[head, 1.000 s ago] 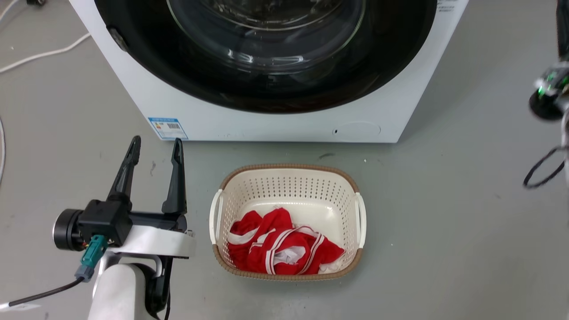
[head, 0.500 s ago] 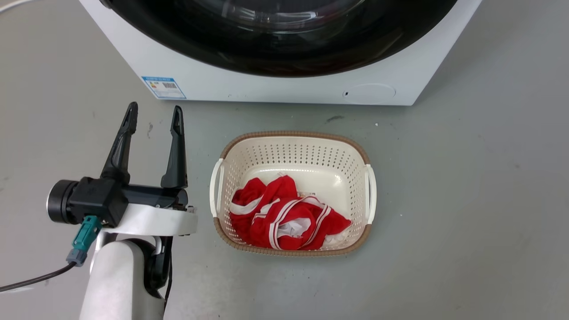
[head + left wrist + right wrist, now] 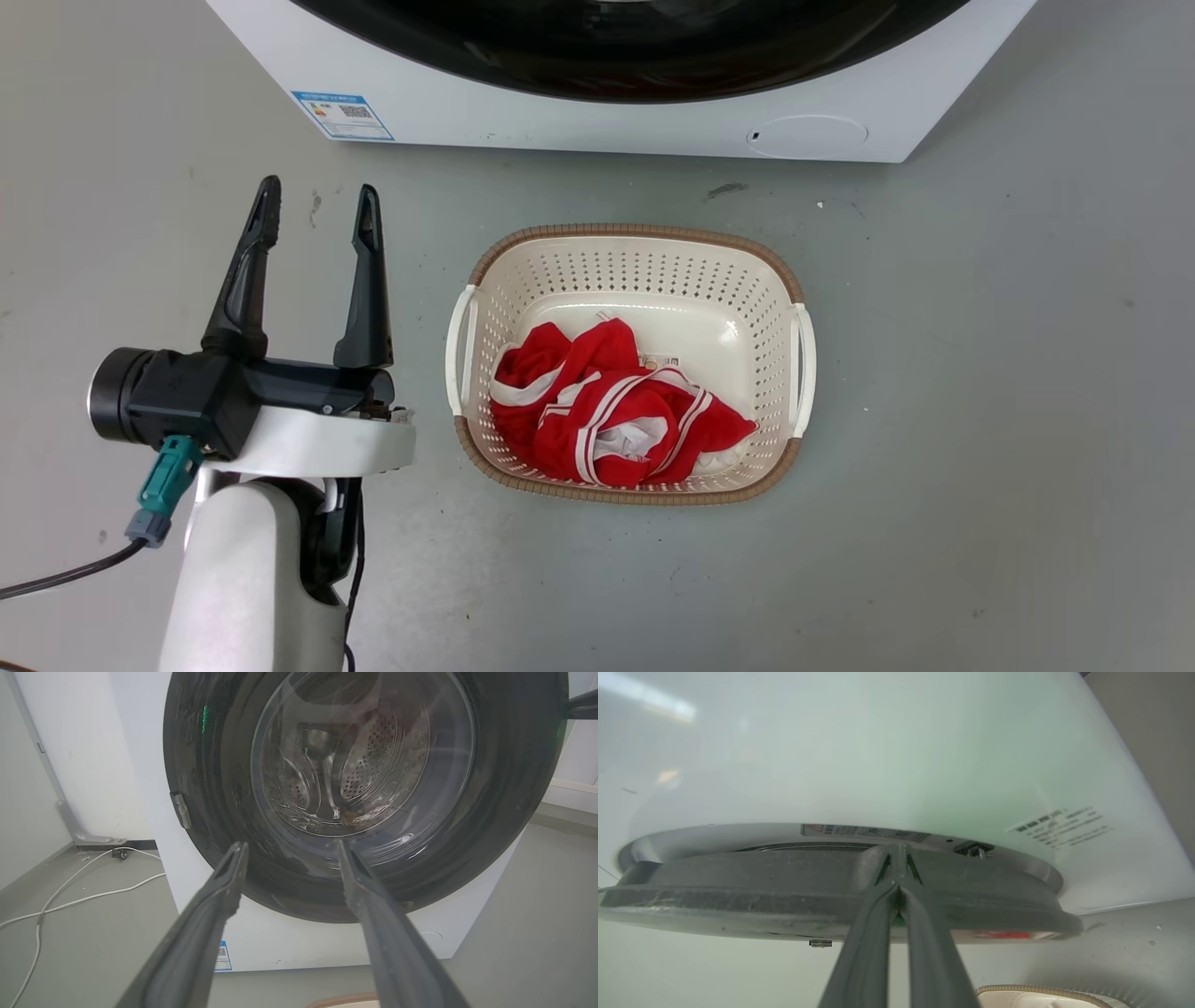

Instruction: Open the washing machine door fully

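Left gripper (image 3: 317, 194) is wide open and empty, beside the basket (image 3: 635, 230); the washing machine (image 3: 560, 126) stands close behind. Left wrist view adds the washing machine door (image 3: 504, 812), round and glassy, on its front. Right wrist view shows the right gripper (image 3: 896, 891) squeezed nearly together at the door's rim. It looks heavy, stiff and slippery, so pull there.

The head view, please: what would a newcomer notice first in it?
The red garment heaped in the cream basket at the centre. Behind it stands the white washing machine with its glossy black door; the left gripper hangs open at lower left.
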`<state>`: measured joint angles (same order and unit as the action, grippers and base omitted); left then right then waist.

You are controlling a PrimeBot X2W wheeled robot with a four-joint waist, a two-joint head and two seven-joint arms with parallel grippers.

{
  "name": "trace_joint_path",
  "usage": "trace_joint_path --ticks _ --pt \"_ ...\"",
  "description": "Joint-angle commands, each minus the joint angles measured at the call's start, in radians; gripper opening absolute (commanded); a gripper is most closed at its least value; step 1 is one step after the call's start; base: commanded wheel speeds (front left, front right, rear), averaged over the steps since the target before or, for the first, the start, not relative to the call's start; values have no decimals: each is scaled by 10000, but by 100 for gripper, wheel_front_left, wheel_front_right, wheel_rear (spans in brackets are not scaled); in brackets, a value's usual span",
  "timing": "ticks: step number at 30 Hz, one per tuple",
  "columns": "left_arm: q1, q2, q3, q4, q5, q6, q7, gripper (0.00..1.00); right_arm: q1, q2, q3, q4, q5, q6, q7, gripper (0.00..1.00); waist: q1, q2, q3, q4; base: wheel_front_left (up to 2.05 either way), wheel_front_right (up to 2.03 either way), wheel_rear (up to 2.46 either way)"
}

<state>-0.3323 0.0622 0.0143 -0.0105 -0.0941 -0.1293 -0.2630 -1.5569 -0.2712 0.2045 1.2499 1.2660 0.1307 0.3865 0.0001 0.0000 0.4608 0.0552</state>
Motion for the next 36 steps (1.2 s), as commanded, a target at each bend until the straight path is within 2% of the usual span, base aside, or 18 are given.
trace_joint_path --ticks 1,10,20,28,36 --pt "-135 8 -38 -51 -16 -21 -26 100 -89 118 -17 108 15 0 44 0 -1 0 74 44 0 0 0" --pt "-237 -42 -199 5 -82 -23 -26 100 -321 409 -381 112 431 16 488 0 -1 0 222 109 0 0 0" --pt "-281 -63 -243 62 -122 -22 -26 100 -371 327 -570 -168 667 13 1024 0 -1 0 242 136 0 0 0" --pt "-242 -83 -201 140 -103 -22 -26 100 198 345 -532 -839 989 11 2551 0 -1 0 93 111 0 0 0" --pt "120 -90 -218 377 -33 -22 -26 100 1319 490 -522 -1526 1380 11 3981 0 -1 0 -728 36 0 0 0"
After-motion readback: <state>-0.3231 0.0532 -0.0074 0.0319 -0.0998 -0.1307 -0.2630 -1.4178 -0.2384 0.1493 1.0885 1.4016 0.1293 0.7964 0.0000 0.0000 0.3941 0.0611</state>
